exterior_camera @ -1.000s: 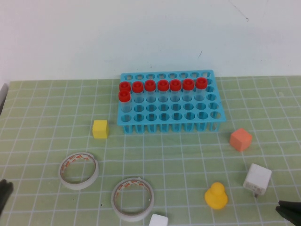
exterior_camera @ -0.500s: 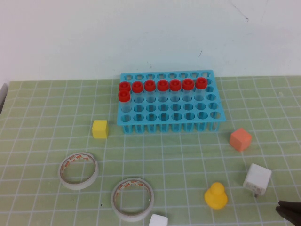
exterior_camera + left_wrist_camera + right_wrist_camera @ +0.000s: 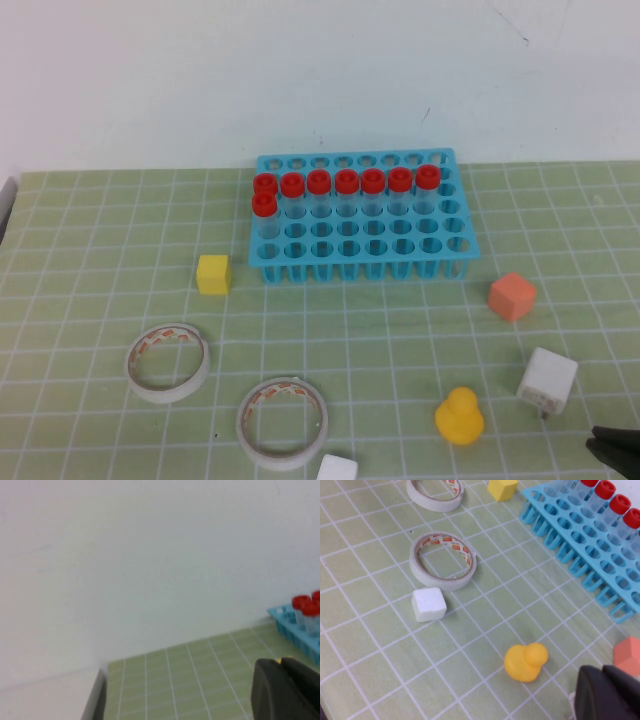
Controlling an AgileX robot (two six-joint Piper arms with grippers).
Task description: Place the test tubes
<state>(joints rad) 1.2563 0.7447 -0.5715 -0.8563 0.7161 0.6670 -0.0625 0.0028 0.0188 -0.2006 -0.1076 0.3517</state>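
Eight red-capped test tubes (image 3: 346, 192) seated upright in blue rack (image 3: 365, 265), so rolling is prevented. No loose tube seen on desk (image 3: 90, 250). Left pincer (image 3: 281, 669) pressed together, empty, held off desk's left side. Right pincer (image 3: 602, 674) pressed together, empty, at near right corner.

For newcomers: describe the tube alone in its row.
Between the left end effector and right end effector, farther back, the blue rack holds seven red-capped tubes in one row. An eighth tube stands in front of the leftmost, alone in its row.
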